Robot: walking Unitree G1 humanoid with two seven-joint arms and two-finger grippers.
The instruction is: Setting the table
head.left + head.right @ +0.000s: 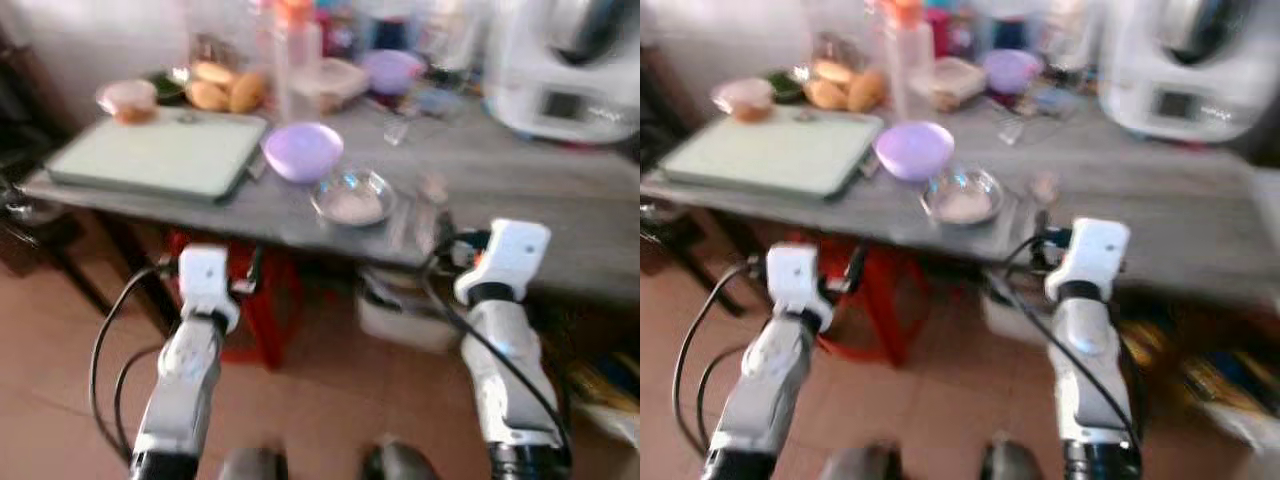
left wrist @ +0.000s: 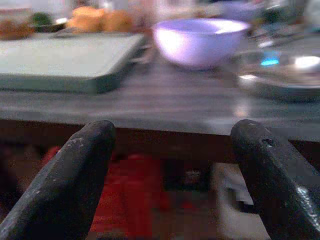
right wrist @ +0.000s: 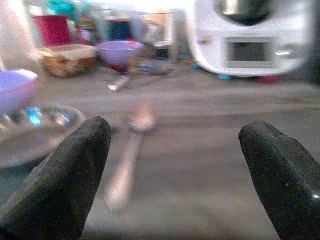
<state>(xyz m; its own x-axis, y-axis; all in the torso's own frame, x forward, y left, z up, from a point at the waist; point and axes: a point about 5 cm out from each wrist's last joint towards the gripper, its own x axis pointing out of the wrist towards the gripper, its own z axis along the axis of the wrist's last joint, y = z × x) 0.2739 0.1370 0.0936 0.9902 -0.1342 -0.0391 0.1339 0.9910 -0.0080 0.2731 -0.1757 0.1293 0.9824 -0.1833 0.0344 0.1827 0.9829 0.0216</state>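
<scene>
- Both silver arms are reaching forward at the near edge of the grey table point(image 1: 520, 190); head views are blurring slightly.
- Left gripper point(image 2: 172, 170) is hovering just below and in front of the table edge, fingers point(image 2: 65, 180) spread wide, grasping nothing.
- Right gripper point(image 3: 175, 175) is sitting level with the tabletop at its near edge, fingers point(image 3: 60, 180) released and wide apart, nothing between them.
- White appliance point(image 1: 560, 65) is standing at the far right of the table.
- Pale green cutting board point(image 1: 150, 155) is lying on the left part of the table.
- Lilac bowl point(image 1: 302, 150) is resting just beside the board's right edge.
- Metal dish point(image 1: 352, 197) is sitting just in front of and to the right of the lilac bowl, near the table edge.
- Second purple bowl point(image 1: 392, 70) is standing further back among blurred containers.
- Bread rolls point(image 1: 225, 88) are lying behind the board.
- Spoon point(image 3: 131, 147) is lying on the table straight ahead of the right gripper, right of the metal dish, untouched.
</scene>
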